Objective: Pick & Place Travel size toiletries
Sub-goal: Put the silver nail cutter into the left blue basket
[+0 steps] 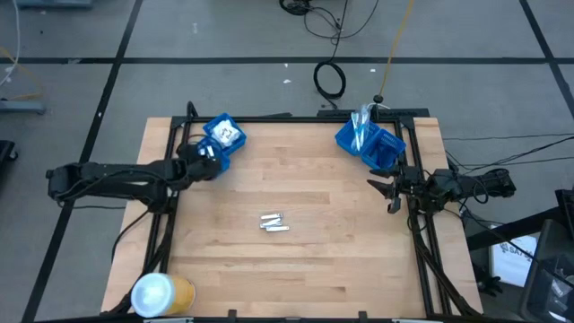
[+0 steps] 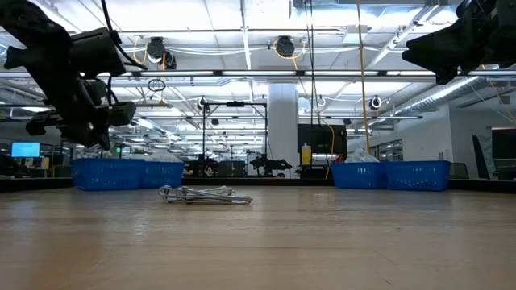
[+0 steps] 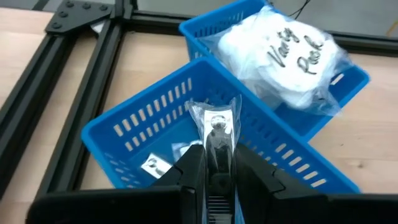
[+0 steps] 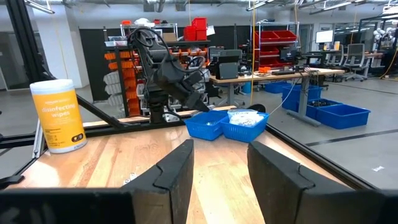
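Note:
My left gripper (image 1: 212,152) hovers over the near one of two blue bins (image 3: 134,127) at the table's far left and is shut on a clear-wrapped silver nail clipper. Small white packets (image 3: 153,165) lie on that bin's floor. The bin behind it holds a white bag (image 3: 280,56). A few silver nail clippers lie flat on the table's middle. My right gripper (image 1: 387,190) waits open above the table's right edge, with nothing between its fingers (image 4: 177,168). My left gripper pinches the lower part of the wrapped toiletry (image 3: 216,149) between its two fingers. The wrapper's upper end (image 3: 214,104) sticks out beyond the fingertips. The fingers slant down from the table's left side. The item is lifted clear, above the bin's inside.
Two more blue bins (image 1: 369,142) stand at the far right corner, one with clear wrapping sticking up. A yellow-and-white wipes canister (image 1: 161,294) stands at the near left corner. A black frame (image 1: 170,179) runs along the table's edges. The wooden tabletop (image 1: 296,269) lies bare around the nail clippers.

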`<act>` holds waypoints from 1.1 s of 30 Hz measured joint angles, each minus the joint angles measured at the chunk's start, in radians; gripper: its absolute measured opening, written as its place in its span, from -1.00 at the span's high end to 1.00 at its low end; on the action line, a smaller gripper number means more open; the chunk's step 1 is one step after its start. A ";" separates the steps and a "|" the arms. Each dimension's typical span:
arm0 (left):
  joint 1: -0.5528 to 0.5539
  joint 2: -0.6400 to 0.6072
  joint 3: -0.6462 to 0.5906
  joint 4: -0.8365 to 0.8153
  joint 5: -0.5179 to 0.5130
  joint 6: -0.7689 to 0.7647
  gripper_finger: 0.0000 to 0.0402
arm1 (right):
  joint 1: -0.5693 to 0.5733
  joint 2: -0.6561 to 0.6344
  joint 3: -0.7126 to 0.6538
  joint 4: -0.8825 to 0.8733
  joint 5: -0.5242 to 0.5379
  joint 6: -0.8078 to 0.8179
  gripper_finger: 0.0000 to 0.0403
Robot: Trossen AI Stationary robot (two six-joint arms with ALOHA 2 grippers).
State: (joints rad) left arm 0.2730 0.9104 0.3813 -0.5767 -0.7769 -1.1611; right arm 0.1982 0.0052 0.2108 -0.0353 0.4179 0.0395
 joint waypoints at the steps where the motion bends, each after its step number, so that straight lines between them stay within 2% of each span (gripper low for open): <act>1: 0.003 0.000 0.000 0.010 0.000 0.011 0.69 | 0.000 0.000 0.000 0.000 0.000 0.000 0.31; 7: 0.016 0.000 0.000 0.029 0.001 0.060 0.69 | 0.000 0.000 0.000 0.000 0.000 0.000 0.31; 30: 0.016 0.000 0.000 0.029 -0.008 0.095 0.68 | 0.000 0.000 0.000 0.000 0.000 0.000 0.31; 33: 0.016 0.000 0.000 0.032 -0.007 0.112 0.61 | 0.000 0.000 0.000 0.000 0.000 0.000 0.31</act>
State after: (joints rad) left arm 0.2886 0.9104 0.3813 -0.5445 -0.7842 -1.0491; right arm 0.1982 0.0052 0.2108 -0.0353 0.4179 0.0391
